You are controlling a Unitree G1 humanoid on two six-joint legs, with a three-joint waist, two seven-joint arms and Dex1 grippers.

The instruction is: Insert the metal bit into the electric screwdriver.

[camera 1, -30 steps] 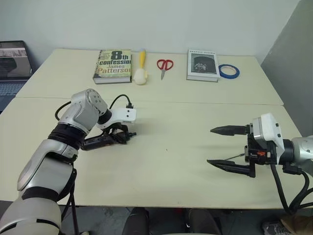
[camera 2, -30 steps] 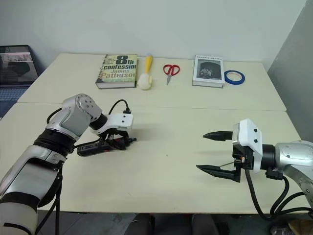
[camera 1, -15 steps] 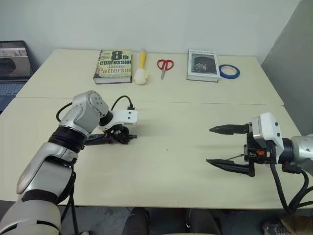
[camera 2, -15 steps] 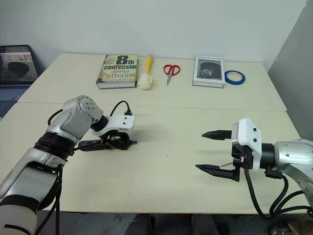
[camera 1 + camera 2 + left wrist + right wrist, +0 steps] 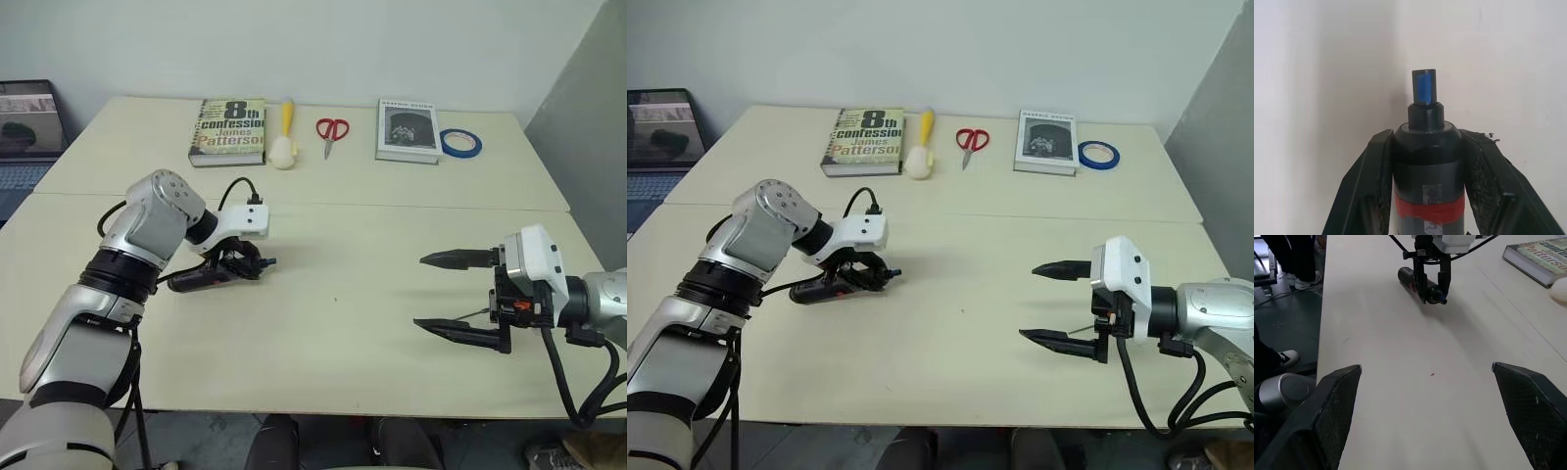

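1. Electric screwdriver (image 5: pixel 204 278): black body with a red band, held above the table (image 5: pixel 333 323), well to the left of the red scissors (image 5: pixel 330 130) and nearer the robot; its dark tip pointed right.
2. Left gripper (image 5: pixel 242 266): fingers were clamped on the screwdriver near its tip, one finger (image 5: pixel 1364 191) pressed to each side of the body.
3. Right gripper (image 5: pixel 443 294): jaws stood wide apart with nothing between them, well to the right of the scissors and nearer the robot, pointing left toward the screwdriver.
4. Far table edge: a book (image 5: pixel 228 130) and a yellow brush (image 5: pixel 284 137) left of the scissors; a second book (image 5: pixel 407 130) and a blue tape ring (image 5: pixel 458 143) to their right.
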